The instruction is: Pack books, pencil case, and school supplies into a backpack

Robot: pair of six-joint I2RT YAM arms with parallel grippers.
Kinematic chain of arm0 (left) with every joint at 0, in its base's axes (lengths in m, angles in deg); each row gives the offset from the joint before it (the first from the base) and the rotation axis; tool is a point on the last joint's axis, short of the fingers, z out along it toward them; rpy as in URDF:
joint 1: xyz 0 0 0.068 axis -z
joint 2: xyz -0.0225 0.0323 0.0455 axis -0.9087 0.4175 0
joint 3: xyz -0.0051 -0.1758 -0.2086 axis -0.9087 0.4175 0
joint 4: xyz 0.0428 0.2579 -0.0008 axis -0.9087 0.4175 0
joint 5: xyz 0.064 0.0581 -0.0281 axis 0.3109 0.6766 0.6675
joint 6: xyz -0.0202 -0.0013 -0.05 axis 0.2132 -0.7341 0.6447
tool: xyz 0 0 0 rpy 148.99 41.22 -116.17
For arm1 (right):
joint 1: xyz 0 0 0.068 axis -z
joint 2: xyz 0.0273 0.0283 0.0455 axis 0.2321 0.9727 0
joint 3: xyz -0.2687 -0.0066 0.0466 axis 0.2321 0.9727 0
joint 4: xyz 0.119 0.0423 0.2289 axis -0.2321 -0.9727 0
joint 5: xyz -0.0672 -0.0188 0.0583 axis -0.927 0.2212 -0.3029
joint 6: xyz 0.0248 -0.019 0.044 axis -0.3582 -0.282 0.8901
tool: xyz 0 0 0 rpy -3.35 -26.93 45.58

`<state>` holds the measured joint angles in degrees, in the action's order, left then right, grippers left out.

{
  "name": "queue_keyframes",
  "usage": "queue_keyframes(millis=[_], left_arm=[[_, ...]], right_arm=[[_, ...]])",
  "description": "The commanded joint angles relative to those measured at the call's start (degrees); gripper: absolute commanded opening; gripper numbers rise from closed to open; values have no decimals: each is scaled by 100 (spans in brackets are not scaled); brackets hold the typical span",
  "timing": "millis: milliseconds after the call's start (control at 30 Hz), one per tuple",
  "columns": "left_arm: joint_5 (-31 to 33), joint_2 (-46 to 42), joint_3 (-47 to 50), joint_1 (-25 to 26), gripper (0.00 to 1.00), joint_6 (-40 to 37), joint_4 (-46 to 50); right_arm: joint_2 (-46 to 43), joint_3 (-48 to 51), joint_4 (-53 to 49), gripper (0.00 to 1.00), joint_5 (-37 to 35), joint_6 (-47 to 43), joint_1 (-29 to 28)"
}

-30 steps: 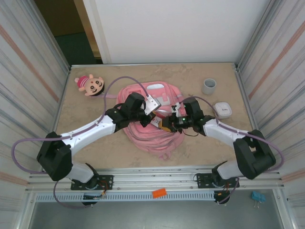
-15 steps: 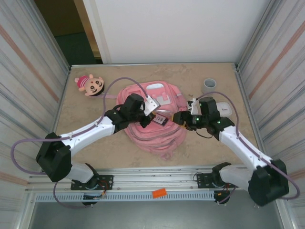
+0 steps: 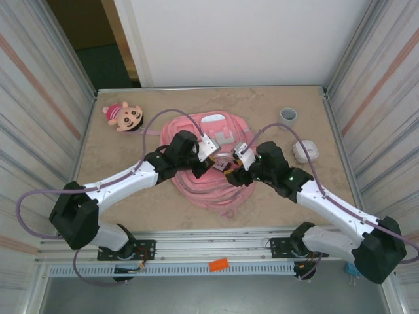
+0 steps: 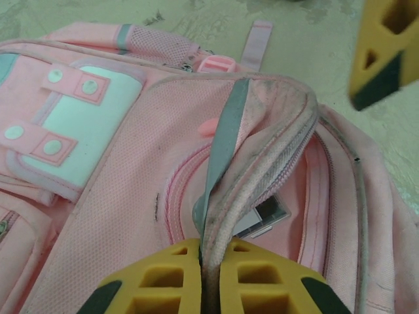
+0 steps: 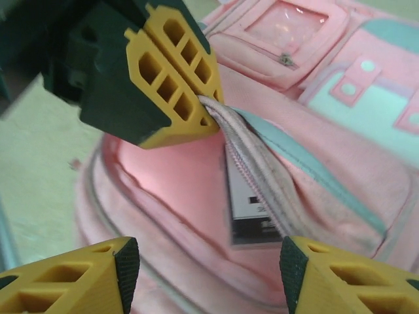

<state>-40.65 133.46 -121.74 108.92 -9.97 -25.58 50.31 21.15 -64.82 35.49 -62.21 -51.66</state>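
The pink backpack [image 3: 203, 190] lies in the middle of the table with its main pocket open. My left gripper [image 4: 209, 245] is shut on the zip edge of the opening and holds that flap up; it also shows in the right wrist view [image 5: 206, 111]. My right gripper [image 5: 208, 265] hangs open just above the opening with nothing between its fingers. A black-and-white card-size piece of the school supplies [image 5: 252, 209] lies inside the pocket, half under the raised edge [image 4: 265, 216]. The books and the pencil case are hidden or out of view.
A plush doll [image 3: 124, 116] lies at the back left. A grey cup [image 3: 288, 118] stands at the back right, with a small white object [image 3: 306, 151] in front of it. Corrugated metal walls close in both sides of the table.
My right gripper has opened and its arm has swung out to the right and back to the pocket. The card now lies loose inside. My left gripper has kept its hold.
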Motion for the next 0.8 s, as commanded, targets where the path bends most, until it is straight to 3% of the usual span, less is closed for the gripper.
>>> queue_keyframes(millis=[0, 300, 467, 600, 767], left_arm=[[-503, -254, -2, 18, 9, 55, -526], [-910, -287, 72, -38, 9, -147, -479], [-829, -330, 218, -181, 9, -91, -495], [-1251, -405, 428, -349, 9, 19, -837], [-1672, -385, 468, -378, 10, 9, -1028]], right_arm=[[340, -88, 628, 59, -96, -1480, 62], [1166, -360, 1006, 53, 554, -1755, 340], [627, -174, 663, 54, 515, -2010, 352], [177, 500, 1452, 58, 816, -2390, 455], [869, 264, 1691, 57, 1143, -2378, 619]])
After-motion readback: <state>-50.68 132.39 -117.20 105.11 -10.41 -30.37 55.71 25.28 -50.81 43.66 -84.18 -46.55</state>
